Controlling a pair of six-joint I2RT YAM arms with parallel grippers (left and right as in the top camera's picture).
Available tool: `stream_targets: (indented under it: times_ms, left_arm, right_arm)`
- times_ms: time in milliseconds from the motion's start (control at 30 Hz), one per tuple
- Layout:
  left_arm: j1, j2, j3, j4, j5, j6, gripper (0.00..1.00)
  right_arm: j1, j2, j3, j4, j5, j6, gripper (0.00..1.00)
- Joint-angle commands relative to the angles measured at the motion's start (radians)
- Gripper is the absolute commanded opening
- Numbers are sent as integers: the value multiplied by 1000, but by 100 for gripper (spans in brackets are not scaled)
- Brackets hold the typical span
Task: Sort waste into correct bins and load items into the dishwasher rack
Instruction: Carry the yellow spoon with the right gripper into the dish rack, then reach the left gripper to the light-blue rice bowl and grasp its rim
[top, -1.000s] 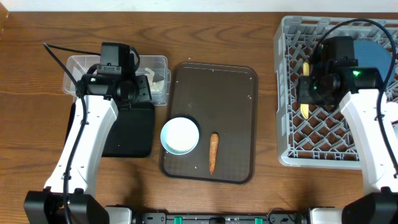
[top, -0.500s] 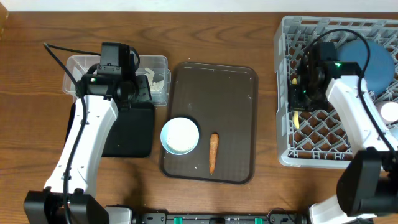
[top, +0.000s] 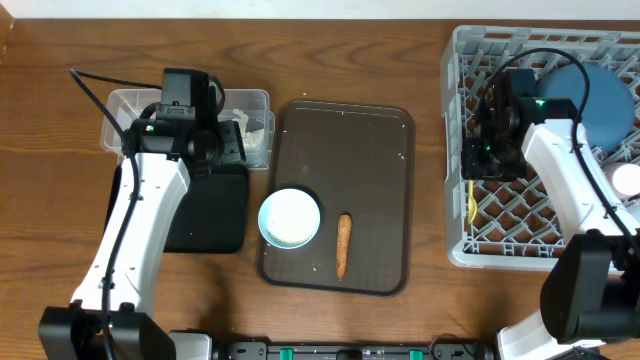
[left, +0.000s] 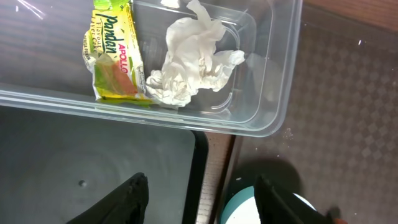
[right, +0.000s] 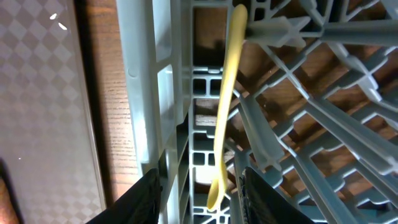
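Observation:
The yellow spoon (top: 470, 200) lies in the left column of the grey dishwasher rack (top: 520, 240). In the right wrist view the spoon (right: 224, 106) rests on the rack lattice (right: 143, 81), its bowl end between my open right gripper's fingers (right: 198, 186). The right gripper (top: 480, 150) hovers over the rack's left edge. The dark blue plate (top: 595, 95) stands in the rack. My left gripper (left: 200, 193) is open and empty over the black tray (left: 93, 162), beside the clear tub (left: 273, 93) holding the wrapper (left: 112, 56) and tissue (left: 193, 62).
The brown serving tray (top: 370, 140) holds the white bowl (top: 290, 218), the carrot (top: 343, 245) and a few rice grains (top: 405, 155). The clear tub (top: 130, 110) and black tray (top: 215, 215) sit left of it. A pale cup (top: 628, 180) shows at the rack's right edge.
My right gripper moved left and down to the rack's left column and let go of the spoon, which now lies in the rack. The left arm has not moved.

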Motion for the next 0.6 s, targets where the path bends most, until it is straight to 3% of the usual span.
stream_targets:
  times_ms: [0, 133, 267, 567]
  left_arm:
    - [-1, -9, 7, 0, 53, -1, 58]
    - [-40, -9, 7, 0, 64, -1, 59]
    - [-106, -7, 7, 0, 62, -1, 59]
    - [-285, 53, -7, -2, 62, -4, 59]
  right_arm:
    - [8, -11, 71, 1, -8, -30, 40]
    - [8, -28, 118, 35, -4, -47, 41]
    - [8, -32, 125, 95, -18, -47, 51]
    - [9, -31, 125, 113, -35, -47, 57]
